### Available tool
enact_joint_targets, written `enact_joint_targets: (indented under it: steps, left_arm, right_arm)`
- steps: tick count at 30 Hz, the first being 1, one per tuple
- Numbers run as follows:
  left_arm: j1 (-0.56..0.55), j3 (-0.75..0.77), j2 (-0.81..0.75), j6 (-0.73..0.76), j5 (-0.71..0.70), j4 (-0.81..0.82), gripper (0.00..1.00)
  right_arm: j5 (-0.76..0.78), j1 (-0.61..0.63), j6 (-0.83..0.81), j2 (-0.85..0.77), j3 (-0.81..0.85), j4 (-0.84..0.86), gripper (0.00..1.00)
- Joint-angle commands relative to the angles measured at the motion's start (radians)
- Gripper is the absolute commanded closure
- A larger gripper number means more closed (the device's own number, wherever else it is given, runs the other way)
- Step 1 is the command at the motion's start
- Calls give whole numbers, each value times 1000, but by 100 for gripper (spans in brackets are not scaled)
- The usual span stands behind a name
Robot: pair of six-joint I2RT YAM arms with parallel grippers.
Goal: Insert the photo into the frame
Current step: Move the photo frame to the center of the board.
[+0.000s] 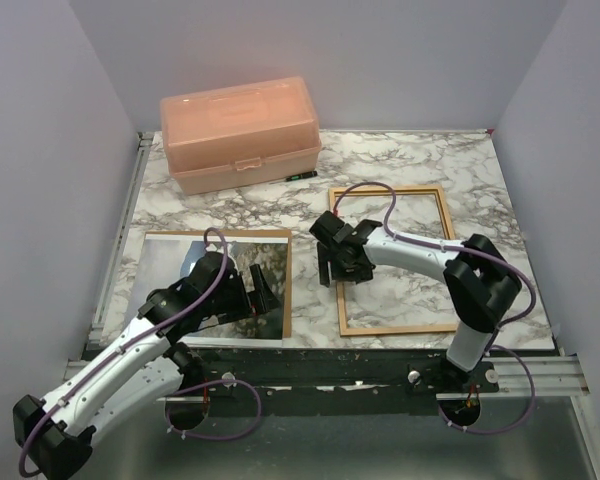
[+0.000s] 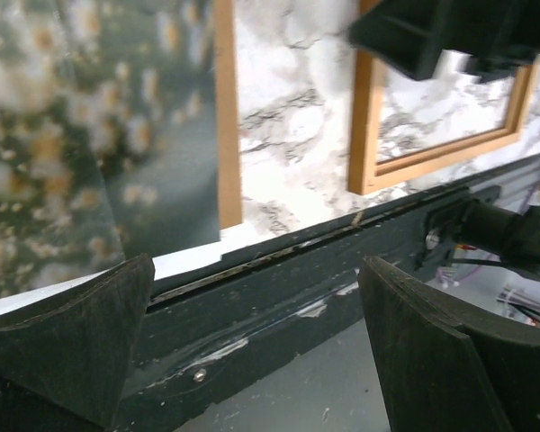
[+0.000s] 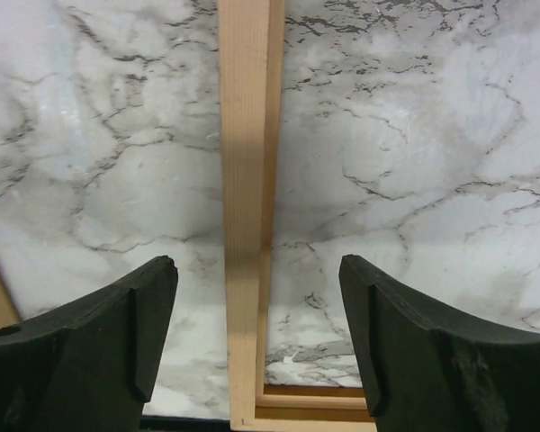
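**Both claws open; photo under the left one, frame rail under the right one**

The photo [image 1: 170, 265] lies flat at the front left of the marble surface [image 1: 410, 150]. It lies on a brown board [image 1: 240, 234], and the edge of this board shows along the far side and the right side of the photo. The left claw [image 1: 263, 298] hangs above the near right part of the photo. In the left wrist view its fingers [image 2: 72, 333] stand wide apart and hold nothing. In that view the flowery part of the photo [image 2: 72, 135] is ahead of the claw and to the left, and it looks blurred. Between the fingers the dark front edge of the surface and the grey floor beyond it are seen.

The frame [image 1: 448, 240] lies flat on the right half of the surface, well apart from the photo, with bare marble inside it. The right claw [image 1: 340, 272] is above the left rail of the frame. In the right wrist view this rail [image 3: 247, 225] runs straight through the gap of the claw [image 3: 256, 333]. The fingers [image 3: 90, 342] are spread, one on each side of the rail, and marble shows between each finger and the wood, so the claw is open and grips nothing. A corner of the frame is just at the lower edge of that view.

A pink plastic box [image 1: 240, 133] stands at the far left of the surface, away from both claws.
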Motion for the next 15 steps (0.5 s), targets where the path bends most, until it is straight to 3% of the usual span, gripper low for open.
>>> enact_joint_targets:
  steps: [1, 8, 15]
  left_arm:
    - [6, 28, 89, -5, -62, -79, 1]
    - [25, 63, 221, -7, -196, -167, 2]
    - [104, 58, 264, 42, -190, -155, 2]
  right_arm:
    - [-38, -6, -9, -86, 34, -23, 17]
    - [-173, -6, 1, -135, 23, 50, 14]
    - [-345, -6, 32, -137, 7, 170, 13]
